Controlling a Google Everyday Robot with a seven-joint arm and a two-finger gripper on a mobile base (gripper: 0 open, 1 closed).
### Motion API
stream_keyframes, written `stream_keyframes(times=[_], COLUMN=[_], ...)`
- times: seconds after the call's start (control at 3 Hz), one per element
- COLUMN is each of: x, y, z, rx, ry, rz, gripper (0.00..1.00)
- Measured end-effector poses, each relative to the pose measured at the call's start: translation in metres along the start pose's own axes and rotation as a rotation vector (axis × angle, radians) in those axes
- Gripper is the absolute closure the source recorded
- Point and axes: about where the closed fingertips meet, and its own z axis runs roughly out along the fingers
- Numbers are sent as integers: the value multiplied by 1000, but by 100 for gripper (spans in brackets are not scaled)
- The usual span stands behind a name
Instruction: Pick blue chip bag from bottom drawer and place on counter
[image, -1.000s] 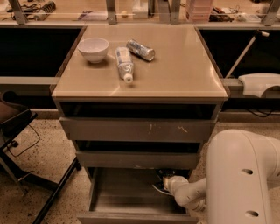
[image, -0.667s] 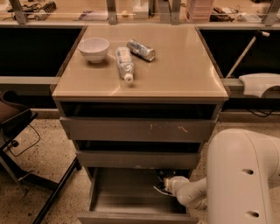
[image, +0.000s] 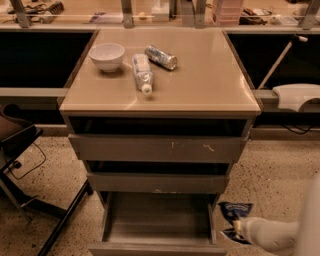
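The bottom drawer (image: 157, 220) is pulled open and its grey inside is bare. The blue chip bag (image: 233, 210) hangs outside the drawer, to the right of it and over the floor. My gripper (image: 238, 228) is at the end of the white arm at the bottom right. It is shut on the bag, which shows above and below its tip. The tan counter (image: 205, 80) is well above the gripper and the bag.
A white bowl (image: 106, 55), a clear plastic bottle (image: 142, 73) lying down and a silver can (image: 160, 56) are on the counter's back left. The two upper drawers (image: 155, 148) stand slightly open. A dark chair frame (image: 30, 200) is at the left and a white object (image: 297, 95) at the right.
My gripper has moved out of the bottom drawer to the right, taking the blue chip bag with it. The drawer is now bare inside.
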Motion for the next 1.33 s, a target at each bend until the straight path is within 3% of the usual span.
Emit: stream_keyframes(times=[0.33,0.67,1.0,1.33], x=[-12,-24,-41,-85], y=[-59,-106,-139,-151], z=[-87,-175,-250,-309], rx=[39,136,275,366], ry=[-41,-95,-188,-302], rz=[32,78,145,162], gripper=[100,100,100,100])
